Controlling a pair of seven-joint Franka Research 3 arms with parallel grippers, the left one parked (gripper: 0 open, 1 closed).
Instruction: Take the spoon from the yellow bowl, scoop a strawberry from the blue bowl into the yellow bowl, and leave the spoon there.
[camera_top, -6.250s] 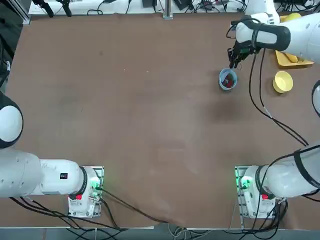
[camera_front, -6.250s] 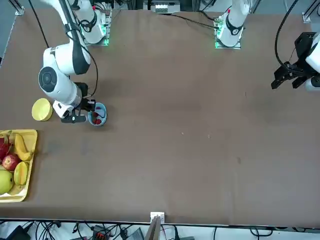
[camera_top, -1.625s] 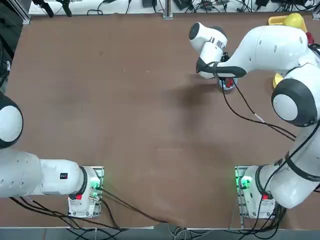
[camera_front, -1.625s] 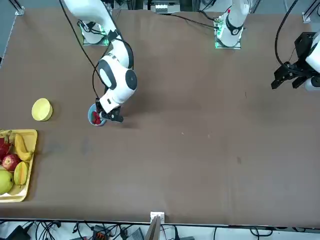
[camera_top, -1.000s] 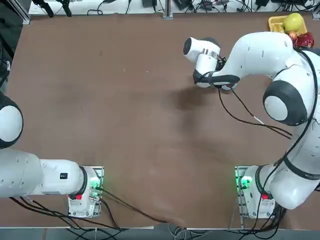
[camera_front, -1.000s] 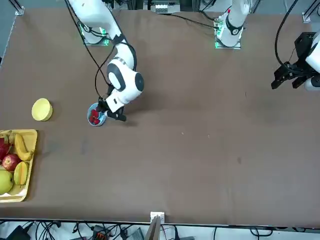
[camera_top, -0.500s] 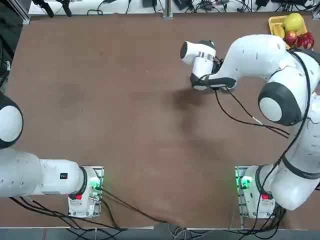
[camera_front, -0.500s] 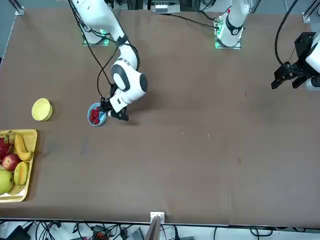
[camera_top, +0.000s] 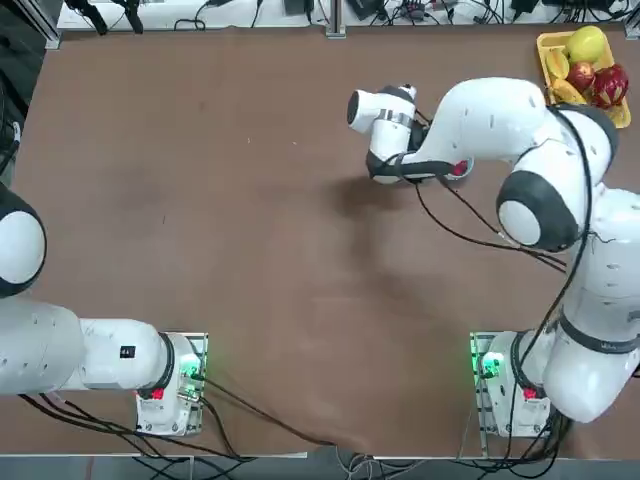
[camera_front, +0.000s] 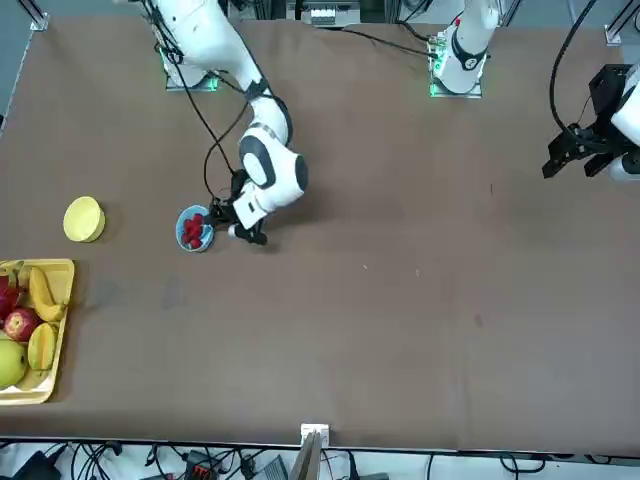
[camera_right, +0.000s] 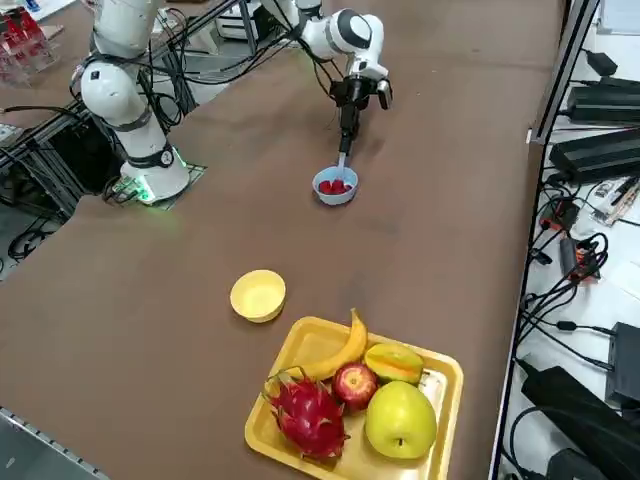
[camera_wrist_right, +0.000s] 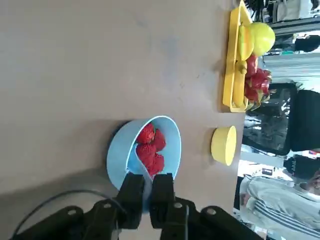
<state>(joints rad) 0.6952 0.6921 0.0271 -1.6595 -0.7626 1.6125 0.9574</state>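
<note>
My right gripper (camera_right: 347, 118) is shut on the handle of the pale spoon (camera_right: 342, 158), which slants down into the light-blue bowl (camera_right: 335, 187). The spoon's tip rests among the red strawberries (camera_wrist_right: 150, 147) at the near side of that bowl (camera_wrist_right: 142, 150). In the wrist view my gripper (camera_wrist_right: 146, 179) has its fingers pressed together just outside the rim. From the front, the gripper (camera_front: 230, 224) sits beside the blue bowl (camera_front: 195, 229). The yellow bowl (camera_right: 258, 295) stands apart with nothing in it, also seen from the front (camera_front: 84, 219). From overhead, my arm hides most of the blue bowl (camera_top: 460, 168).
A yellow fruit tray (camera_right: 300, 345) with a banana, an apple and a dragon fruit sits beyond the yellow bowl at the table's corner (camera_front: 55, 340). The arm's cable hangs near the blue bowl. A seated person (camera_wrist_right: 272, 202) shows past the table edge.
My right hand has swung away from the blue bowl toward the table's middle, laying the spoon flatter, with its tip still in the bowl. Both bowls stay put.
</note>
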